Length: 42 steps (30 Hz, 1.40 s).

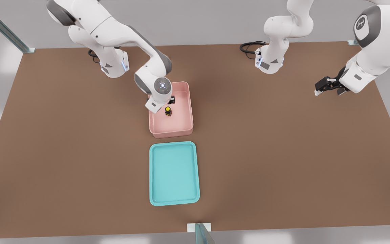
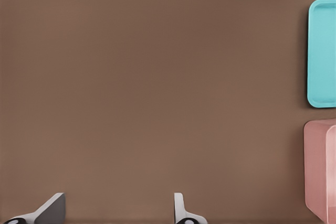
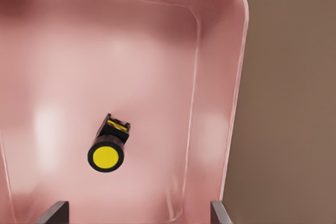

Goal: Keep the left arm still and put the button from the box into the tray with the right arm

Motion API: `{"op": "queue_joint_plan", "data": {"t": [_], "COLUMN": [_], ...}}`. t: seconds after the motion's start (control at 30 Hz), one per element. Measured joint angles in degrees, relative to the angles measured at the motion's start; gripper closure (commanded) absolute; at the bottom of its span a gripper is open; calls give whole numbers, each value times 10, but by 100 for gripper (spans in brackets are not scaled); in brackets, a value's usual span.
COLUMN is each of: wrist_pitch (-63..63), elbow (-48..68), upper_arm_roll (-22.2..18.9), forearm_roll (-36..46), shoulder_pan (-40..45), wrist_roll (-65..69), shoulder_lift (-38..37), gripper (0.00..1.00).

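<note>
- Table [image 1: 80, 162]: flat brown top, matte and bare-looking, filling the front view from near edge to far edge.
- Near edge: a pale bracket with a glassy post [image 1: 202, 232] at the middle; pale grey floor beyond the edge.
- Tray [image 1: 154, 176]: turquoise, shallow, low rim, rounded corners; lies flat on the table, near the front edge, nothing in it.
- Box [image 1: 188, 112]: pale pink, tall walls, rounded corners; sits just behind the tray, apart from it by a narrow strip of table.
- Button [image 1: 168, 111]: tiny, round yellow top on black body; on the box floor, toward the front view's left wall. Wrist view shows it upright, yellow face toward the camera.
- Gripper [image 1: 171, 100]: inside the box opening, just above and behind the button, not touching it. Fingers [image 3: 52, 213] spread wide, nothing between them.
- Right arm [image 1: 147, 64]: white, grey joints, lit dial, reaching down from the far left base.
- Far side: grey wall, metal posts at corners [image 1: 29, 50].
</note>
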State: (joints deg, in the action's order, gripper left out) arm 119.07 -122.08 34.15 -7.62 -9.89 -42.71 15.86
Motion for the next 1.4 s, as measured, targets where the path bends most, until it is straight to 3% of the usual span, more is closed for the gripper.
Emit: {"op": "queue_joint_plan", "data": {"t": [0.3, 0.77, 0.8, 0.83, 0.87, 0.97, 1.03, 1.13, 1.23, 1.33, 1.4], "wrist_pitch": [167, 227, 228, 230, 231, 233, 235, 232, 192, 124, 71], "elbow": [-31, -55, -55, -56, -56, -56, -56, -52, 14, 204, 394], "upper_arm_roll": [-1, -8, -8, -8, -8, -7, -5, 15, 121, 140, 123], "forearm_roll": [-101, -156, -159, -161, -163, -166, -167, -168, -167, -157, -173], "shoulder_pan": [-32, -18, -18, -18, -18, -17, -12, 9, 121, 165, 169], "wrist_roll": [-183, -381, -390, -399, -407, -429, -441, -456, -463, -452, -427], "shoulder_lift": [85, 122, 125, 126, 127, 125, 121, 108, 103, 141, 247], "gripper": [0, 0, 3, 23, 33, 50, 79, 79, 79, 79, 79]}}
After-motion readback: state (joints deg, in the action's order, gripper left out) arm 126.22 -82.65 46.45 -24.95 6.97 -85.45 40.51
